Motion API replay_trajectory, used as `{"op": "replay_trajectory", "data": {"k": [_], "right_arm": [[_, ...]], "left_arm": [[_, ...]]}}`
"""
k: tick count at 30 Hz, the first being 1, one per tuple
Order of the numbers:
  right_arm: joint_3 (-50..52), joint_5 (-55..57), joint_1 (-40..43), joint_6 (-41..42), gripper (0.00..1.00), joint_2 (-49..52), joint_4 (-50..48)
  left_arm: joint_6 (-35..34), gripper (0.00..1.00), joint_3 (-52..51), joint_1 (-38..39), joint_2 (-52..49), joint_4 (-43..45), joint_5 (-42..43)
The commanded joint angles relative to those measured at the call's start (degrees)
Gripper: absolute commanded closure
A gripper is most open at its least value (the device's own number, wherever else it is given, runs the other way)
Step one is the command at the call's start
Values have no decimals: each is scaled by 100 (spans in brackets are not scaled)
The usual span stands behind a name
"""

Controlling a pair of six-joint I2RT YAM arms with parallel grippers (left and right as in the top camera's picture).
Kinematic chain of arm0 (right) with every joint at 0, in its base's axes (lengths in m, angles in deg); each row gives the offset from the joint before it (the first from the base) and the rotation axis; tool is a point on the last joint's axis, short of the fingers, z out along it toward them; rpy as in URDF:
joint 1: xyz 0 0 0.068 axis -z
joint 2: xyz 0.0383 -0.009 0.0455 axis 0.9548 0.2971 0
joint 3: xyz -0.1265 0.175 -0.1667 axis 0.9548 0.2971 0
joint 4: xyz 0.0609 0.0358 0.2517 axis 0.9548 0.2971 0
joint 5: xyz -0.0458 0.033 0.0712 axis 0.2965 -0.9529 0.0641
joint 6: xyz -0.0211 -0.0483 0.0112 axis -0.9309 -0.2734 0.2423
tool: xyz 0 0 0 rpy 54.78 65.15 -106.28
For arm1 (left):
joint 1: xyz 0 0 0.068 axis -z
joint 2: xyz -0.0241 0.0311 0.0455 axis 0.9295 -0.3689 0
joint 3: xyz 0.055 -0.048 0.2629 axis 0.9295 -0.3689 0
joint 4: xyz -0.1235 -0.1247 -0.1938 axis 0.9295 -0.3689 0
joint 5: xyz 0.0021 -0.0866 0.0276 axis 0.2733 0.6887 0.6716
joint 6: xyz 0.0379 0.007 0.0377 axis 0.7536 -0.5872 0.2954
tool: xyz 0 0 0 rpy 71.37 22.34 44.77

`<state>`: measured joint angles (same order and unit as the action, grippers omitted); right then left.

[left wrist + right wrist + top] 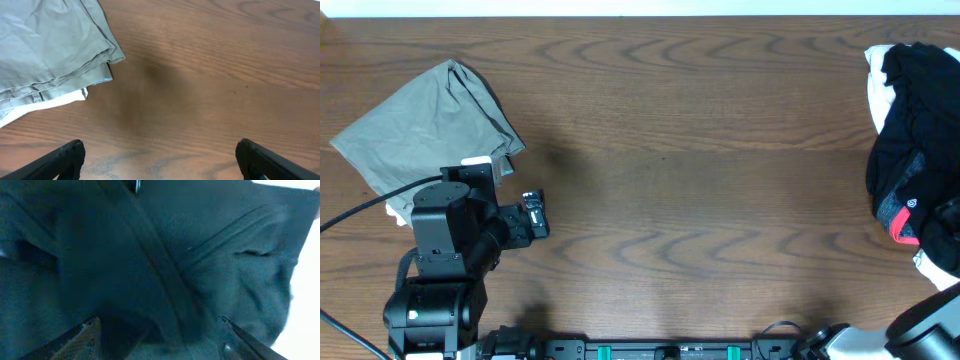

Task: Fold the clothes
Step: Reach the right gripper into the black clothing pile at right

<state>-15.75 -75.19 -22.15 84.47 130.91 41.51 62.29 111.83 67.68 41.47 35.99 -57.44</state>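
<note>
Right tool spread wide over the crumpled black fabric garment may pinch several layers together; left tool gapes empty

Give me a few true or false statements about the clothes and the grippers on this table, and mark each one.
1. The gray garment lies folded on the left side of the table. True.
2. The left gripper is shut on the gray garment. False: it is open over bare wood beside it.
3. The black clothing pile sits at the table's right edge. True.
4. A patch on that pile is yellow. False: the patch is red.
5. The right gripper hangs over bare wood. False: the black clothing pile fills its wrist view.
</note>
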Motion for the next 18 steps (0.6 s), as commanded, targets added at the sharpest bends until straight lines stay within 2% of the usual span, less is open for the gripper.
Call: {"op": "replay_trajectory", "data": {"k": [1, 2, 4, 5, 7, 8, 12, 18], "right_arm": [[-52, -166, 42, 57, 30, 328, -50], [-52, -166, 42, 57, 32, 398, -83], [-52, -168, 42, 57, 44, 455, -120], [-52, -177, 42, 57, 52, 452, -140], [-55, -326, 42, 57, 76, 409, -188], [-61, -437, 42, 59, 85, 358, -208], [-199, -855, 37, 59, 90, -13, -199], [-396, -2238, -116, 83, 99, -848, -96]], "left_arm": [[-31, 2, 90, -28, 26, -13, 61], [-31, 2, 90, -28, 26, -13, 61], [-31, 2, 90, -28, 26, -13, 61], [-31, 2, 90, -28, 26, -13, 61], [-31, 2, 90, -28, 26, -13, 61], [-33, 2, 90, -28, 26, -13, 61], [-33, 2, 90, -28, 26, -13, 61], [-31, 2, 90, -28, 26, -11, 61]]}}
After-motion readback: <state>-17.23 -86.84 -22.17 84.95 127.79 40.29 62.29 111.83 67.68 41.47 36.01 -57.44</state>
